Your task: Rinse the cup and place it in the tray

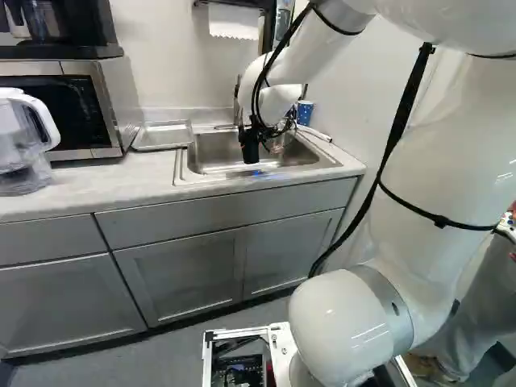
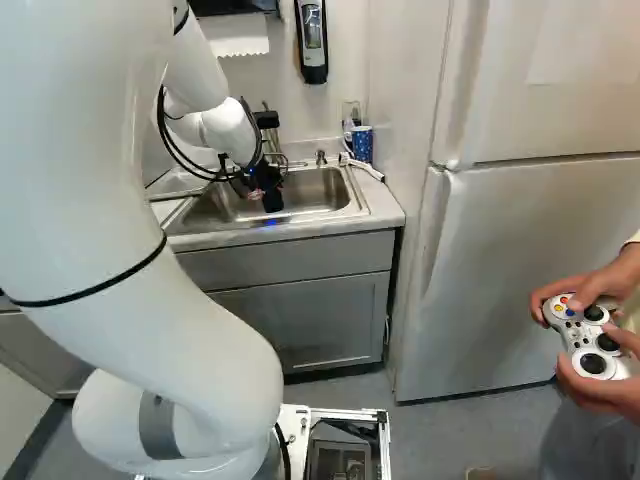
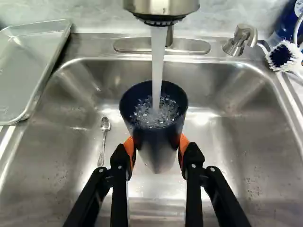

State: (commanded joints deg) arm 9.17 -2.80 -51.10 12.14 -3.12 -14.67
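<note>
Have the black gripper (image 2: pixel 266 188) reaching over the sink (image 3: pixel 236 118), grasping the dark cup (image 3: pixel 156 142) from 2 sides, 1 of the 2 orange pads (image 3: pixel 129 147) pressed to each side. Holding the cup inside the outline of the sink, mouth facing up, right under the faucet (image 3: pixel 161 7) at the back of the sink. See running water (image 3: pixel 157 66) dropping in 1 straight stream into the cup, churning into bubbles inside. Can't tell from here whether the cup touches the bottom of the sink. Notice 1 spoon (image 3: pixel 105 125) lying in the sink, beside the cup on the tray side and apart from it. Find the metal tray (image 3: pixel 33 59) outside the sink, just beside its left edge. Spot the microwave (image 1: pixel 103 113) farther left of the sink, beyond the tray, and a clear pitcher (image 1: pixel 22 141) farther out again, in front of the microwave. Pick out a small curved spout (image 3: pixel 241 40) on the back rim of the sink, to the right of the faucet, then a white-bristled brush (image 3: pixel 283 56) at the back right corner of the sink. Make out a blue spotted mug (image 2: pixel 361 145) behind that same corner of the sink, and a tall fridge (image 2: pixel 520 260) to the right of the sink
</note>
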